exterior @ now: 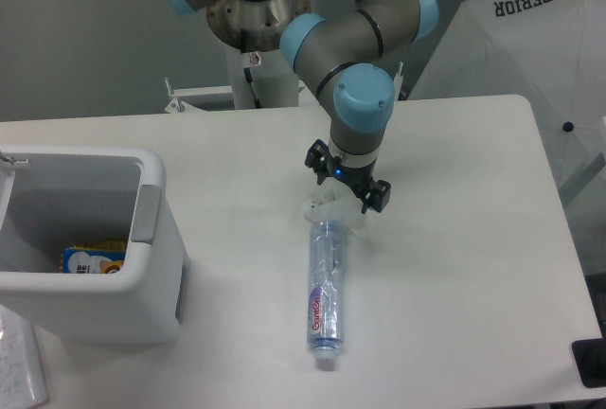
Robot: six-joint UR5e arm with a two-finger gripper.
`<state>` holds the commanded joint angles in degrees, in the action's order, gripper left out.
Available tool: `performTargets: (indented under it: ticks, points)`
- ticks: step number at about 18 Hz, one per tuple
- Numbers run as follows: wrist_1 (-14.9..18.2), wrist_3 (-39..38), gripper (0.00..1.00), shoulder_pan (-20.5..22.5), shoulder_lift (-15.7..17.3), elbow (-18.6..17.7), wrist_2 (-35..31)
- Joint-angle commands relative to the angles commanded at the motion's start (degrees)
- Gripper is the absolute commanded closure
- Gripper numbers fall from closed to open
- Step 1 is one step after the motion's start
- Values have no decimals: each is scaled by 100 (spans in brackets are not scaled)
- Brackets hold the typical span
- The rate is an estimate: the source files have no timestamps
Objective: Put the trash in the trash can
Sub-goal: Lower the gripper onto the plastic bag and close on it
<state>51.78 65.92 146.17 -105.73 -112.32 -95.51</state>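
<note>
**Gripper above the far end of the bottle: lining up a clean pick**

Gripper (pixel 347 182) hangs with its two fingers spread apart and nothing between them, over the table (pixel 473 239) at the far end of the bottle (pixel 325 288). The bottle lies flat, its pale cap pointing toward the near table edge and its other end up by the crumpled plastic scrap (pixel 322 210), which sits right against that end, partly under the gripper. How high the fingertips are above the surface cannot be told from this single view.

The trash can (pixel 142 267) stands well apart to the left, open at the top, with a yellow-and-blue packet (pixel 93 259) already lying inside.

The step in hand looks like the approach to a first grasp, and nothing of the task's trash is in the bin yet. To do it well:

- Choose one target. The scrap and the bottle end touch, so a descent between them risks nudging both and catching neither.
- For the bottle, set the finger line across its long axis, not along it, so the jaws close on the round body. A round, light bottle is likely to roll if only one finger meets it first, so centre the opening over it before lowering.
- Gripping nearer the label would probably balance it better than the very end, where it may tip.
- For the scrap, come straight down and close gently; thin clear plastic can slip out or spring away.
- Lift clear before travelling left, high enough to pass the bin's thick rim.
</note>
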Motion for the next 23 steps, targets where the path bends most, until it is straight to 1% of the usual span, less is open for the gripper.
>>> performTargets:
  ticks: [1,2,3,4,5,6,9,13,14,16,17,18,21,22,23]
  points:
    - [-149,-18,0,-70,-53,0,-229]
    - [-255,-9,6,-158,-97,8,-388]
    - [-282,-1,22,-185,-114,17,-450]
    - [-283,34,41,-194,-132,35,-442]
    - [-291,43,55,-194,-141,78,-442]
    - [-300,43,61,-194,-150,105,-442]
    - [-370,35,60,-229,-185,123,-433]
    - [-353,0,60,-378,-255,140,-398]
    - [-362,17,61,-431,-264,158,-389]
    - [-362,52,72,-449,-264,193,-381]
    - [-362,70,85,-466,-264,245,-381]
    - [-344,131,100,-466,-255,263,-372]
    - [-256,455,100,-379,-203,307,-144]
    - [-161,761,100,-222,-72,359,31]
    - [-3,912,100,-168,-18,386,146]
